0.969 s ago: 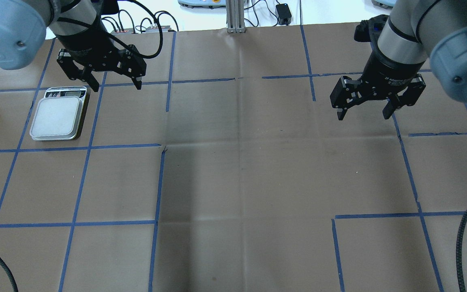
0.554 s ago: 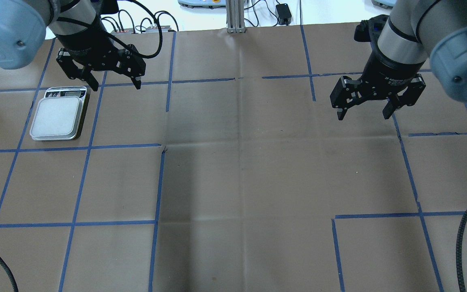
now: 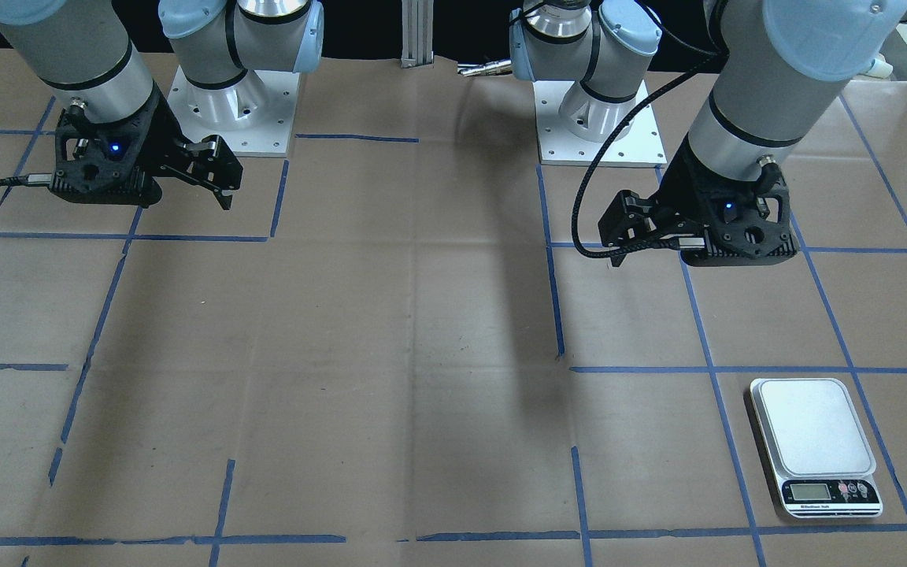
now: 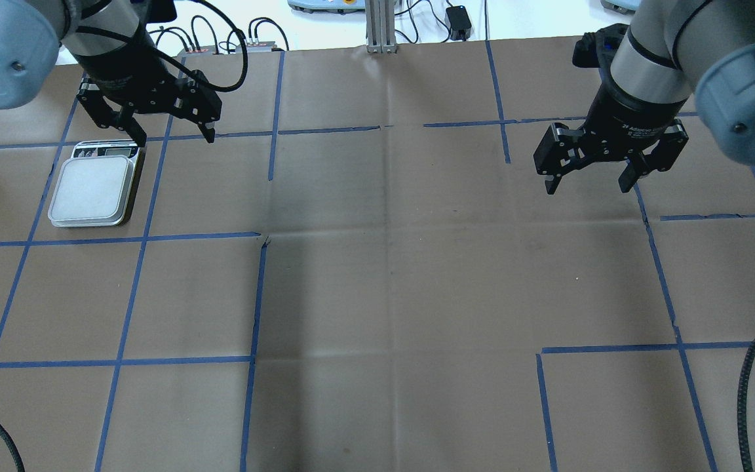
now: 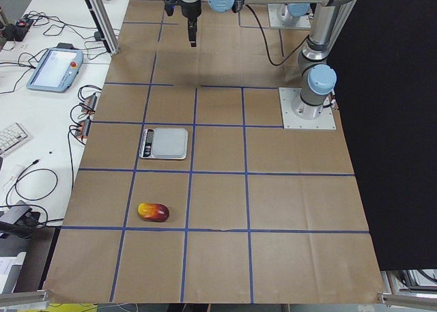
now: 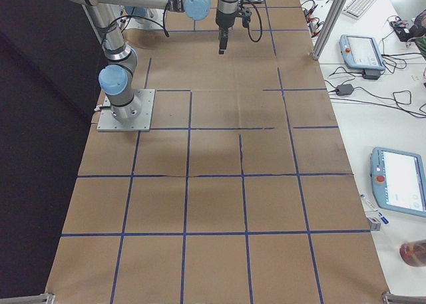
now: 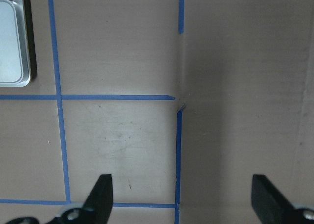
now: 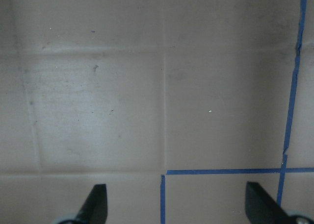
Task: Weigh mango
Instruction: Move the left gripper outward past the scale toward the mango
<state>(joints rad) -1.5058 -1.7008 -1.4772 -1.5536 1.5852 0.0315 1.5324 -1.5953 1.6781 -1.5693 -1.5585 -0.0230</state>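
You see the left gripper, black and two-fingered, jaws spread wide and released, hovering above the table near the kitchen scale, which has a flat, rounded-square silver plate. The right gripper hangs likewise released, well apart. The mango, a glossy oval, red fading to yellow, lies on the brown paper table beside the scale, apart from it.

- mango: dark red at one end, shading through orange to yellow;
- scale: silver body, pale grey plate;
- tabletop: brown paper, blue tape grid;
- left tool and right tool: black
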